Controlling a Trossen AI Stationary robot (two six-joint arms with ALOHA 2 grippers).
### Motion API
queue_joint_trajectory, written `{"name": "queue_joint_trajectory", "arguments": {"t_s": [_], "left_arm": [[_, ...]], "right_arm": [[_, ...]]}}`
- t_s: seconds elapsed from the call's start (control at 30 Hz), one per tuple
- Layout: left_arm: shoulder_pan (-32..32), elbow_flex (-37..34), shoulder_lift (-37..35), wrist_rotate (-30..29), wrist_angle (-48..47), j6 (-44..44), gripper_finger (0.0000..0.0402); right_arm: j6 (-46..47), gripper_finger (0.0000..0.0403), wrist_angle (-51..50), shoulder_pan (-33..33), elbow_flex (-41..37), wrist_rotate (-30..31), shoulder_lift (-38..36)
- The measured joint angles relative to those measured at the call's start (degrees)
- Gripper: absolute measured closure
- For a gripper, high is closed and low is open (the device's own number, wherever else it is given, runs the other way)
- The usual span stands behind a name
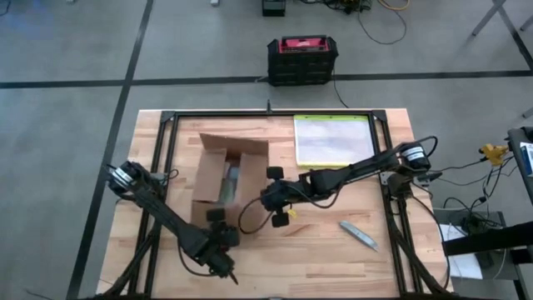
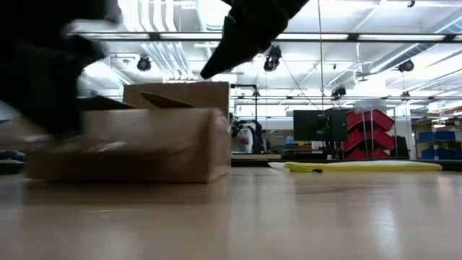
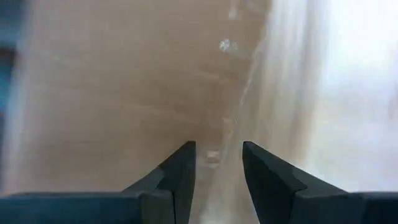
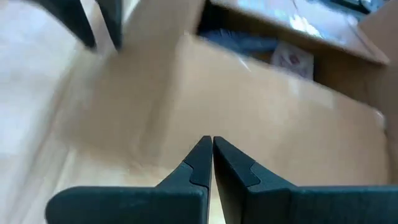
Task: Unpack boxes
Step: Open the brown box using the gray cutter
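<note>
Moving: left hand [image 1: 215, 215] at the box [image 1: 223, 171] near end, fingers parted, whether gripping I cannot tell.
Hovering: right hand [image 1: 268, 198], clenched empty, beside the open flap; I'd spread fingers before pulling contents.

The cardboard carton [image 1: 223, 177] is plain brown, with shiny clear tape on its side. The table [image 1: 333, 242] is pale wood framed in black. A clear pouch [image 1: 332, 139] has a yellow-green edge. The case [image 1: 303, 58] is black with red. Both arms are dark.
</note>
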Motion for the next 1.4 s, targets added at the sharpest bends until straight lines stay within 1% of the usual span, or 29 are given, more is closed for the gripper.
{"name": "queue_joint_trajectory", "arguments": {"t_s": [0.07, 0.13, 0.3, 0.37, 0.43, 0.47, 0.53, 0.6, 0.67, 0.73, 0.77, 0.93, 1.07, 1.13, 1.23, 1.3, 1.4], "left_arm": [[1.5, 1.9, -0.3, -4.1, -0.7, 2.0, 0.0284], [2.6, 5.0, -1.1, -5.7, -1.9, 3.0, 0.0284], [3.7, 11.9, -7.2, -5.8, -6.9, 6.4, 0.0284], [4.6, 12.9, -10.5, -6.0, -8.7, 6.5, 0.0284], [6.0, 13.1, -14.2, -7.4, -9.8, 6.5, 0.0284], [7.0, 12.9, -15.9, -8.4, -9.7, 6.4, 0.0284], [10.1, 11.6, -19.3, -8.7, -10.1, 6.4, 0.0284], [14.7, 10.1, -21.3, -6.3, -10.6, 6.6, 0.0284], [20.0, 7.9, -22.5, -1.2, -10.6, 8.4, 0.0284], [25.2, 6.1, -22.7, 3.2, -9.9, 12.3, 0.0284], [27.6, 5.5, -22.4, 4.3, -9.4, 13.9, 0.0284], [38.4, 4.8, -18.5, 6.1, -9.1, 20.8, 0.0284], [46.0, 4.6, -15.1, 12.6, -9.4, 26.0, 0.0284], [48.8, 4.3, -13.3, 14.5, -9.7, 28.1, 0.0284], [51.8, 4.5, -11.1, 18.9, -11.8, 30.5, 0.0284], [52.4, 4.8, -10.0, 20.7, -12.9, 30.9, 0.0284], [52.0, 5.4, -8.9, 21.2, -16.3, 31.5, 0.0284]], "right_arm": [[0.1, 0.0403, -0.2, 0.0, 0.0, 0.0, 0.0], [0.7, 0.0403, -0.9, 0.0, 0.0, 0.2, 0.0], [0.8, 0.0403, -1.1, -0.1, 0.0, 0.6, 0.0], [1.3, 0.0403, -1.1, -0.3, 0.0, 0.5, 0.0], [1.9, 0.0403, -1.0, -0.4, 0.0, 0.4, 0.0], [2.4, 0.0403, -1.0, -0.5, 0.0, 0.4, 0.1], [3.0, 0.0403, -0.7, -0.6, 0.0, 0.5, 0.3], [3.2, 0.0403, -0.7, -0.5, 0.0, 0.6, 0.3], [3.8, 0.0403, -0.7, -0.4, 0.0, 0.5, 0.7], [4.5, 0.0403, -1.8, -0.3, 0.0, 0.4, 0.9], [4.8, 0.0403, -2.3, -0.4, -0.2, 0.4, 0.9], [6.3, 0.0403, -2.1, -0.4, -1.2, 0.4, 0.9], [6.2, 0.0403, -1.6, -0.2, -1.3, 0.4, 0.9], [5.5, 0.0403, -1.7, 0.1, -1.4, 0.4, 0.9], [4.4, 0.0403, -1.6, 0.7, -1.4, 0.4, 0.9], [4.4, 0.0403, -1.5, 0.8, -1.4, 0.3, 0.9], [4.4, 0.0403, -1.5, 0.8, -1.4, 0.2, 0.9]]}}
